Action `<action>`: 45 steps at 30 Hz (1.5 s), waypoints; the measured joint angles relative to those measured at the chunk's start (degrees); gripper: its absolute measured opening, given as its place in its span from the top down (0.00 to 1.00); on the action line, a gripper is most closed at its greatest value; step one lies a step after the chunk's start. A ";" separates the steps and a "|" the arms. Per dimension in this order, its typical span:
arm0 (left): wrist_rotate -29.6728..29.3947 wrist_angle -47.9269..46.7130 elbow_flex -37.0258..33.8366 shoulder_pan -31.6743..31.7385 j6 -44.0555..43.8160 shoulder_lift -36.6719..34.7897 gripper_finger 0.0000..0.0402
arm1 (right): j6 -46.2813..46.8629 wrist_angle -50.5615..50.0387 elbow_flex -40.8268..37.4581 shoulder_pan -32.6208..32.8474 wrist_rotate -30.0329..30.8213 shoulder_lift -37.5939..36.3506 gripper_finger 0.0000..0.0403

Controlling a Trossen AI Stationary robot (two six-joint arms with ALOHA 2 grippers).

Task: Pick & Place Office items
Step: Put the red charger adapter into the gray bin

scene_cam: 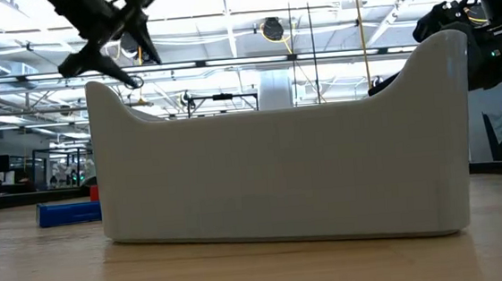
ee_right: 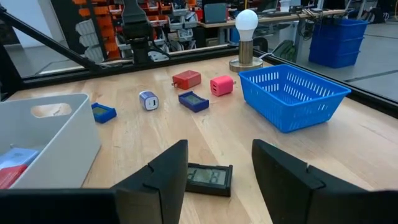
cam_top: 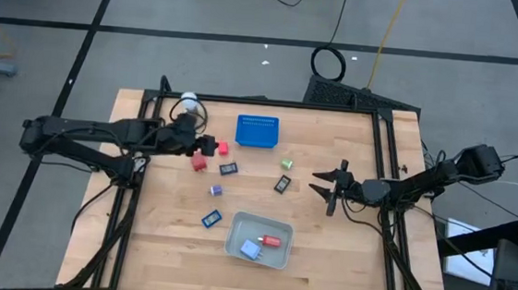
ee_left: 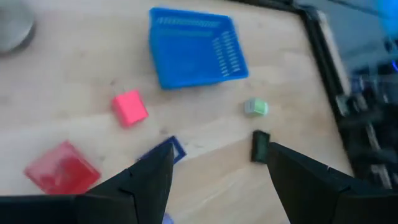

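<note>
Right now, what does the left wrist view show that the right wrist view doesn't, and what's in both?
Left wrist only: the small green piece.

Right wrist only: the white tray, the purple piece, the white bulb on its stand.

Both: the blue basket, the pink block, the red block, the black piece, each arm's open, empty pincer.

Bare table (cam_top: pixel 343 254) right of white tray (cam_top: pixel 237 245).

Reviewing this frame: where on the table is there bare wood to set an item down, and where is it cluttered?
Bare wood: the near-left corner, left of the white rectangular tray, and the near-right stretch beyond it, below the right pincer. Crowded: the middle band between the blue perforated basket and the tray, strewn with small pieces beside the left pincer.
</note>
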 joint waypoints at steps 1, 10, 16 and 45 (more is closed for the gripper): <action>0.07 -1.72 -0.05 0.20 -2.59 0.40 0.36 | 0.00 -0.05 0.00 0.01 0.00 -0.01 0.57; 0.37 -8.06 -0.02 0.63 -16.58 2.56 0.36 | 0.00 -0.05 0.00 0.00 0.00 0.00 0.57; 2.09 -13.67 -0.14 0.76 -22.02 4.24 0.36 | 0.00 -0.04 0.00 0.00 0.00 0.01 0.57; 7.95 -23.45 -0.09 4.46 -36.52 14.86 0.35 | 0.00 -0.15 0.00 -0.01 0.00 0.01 0.58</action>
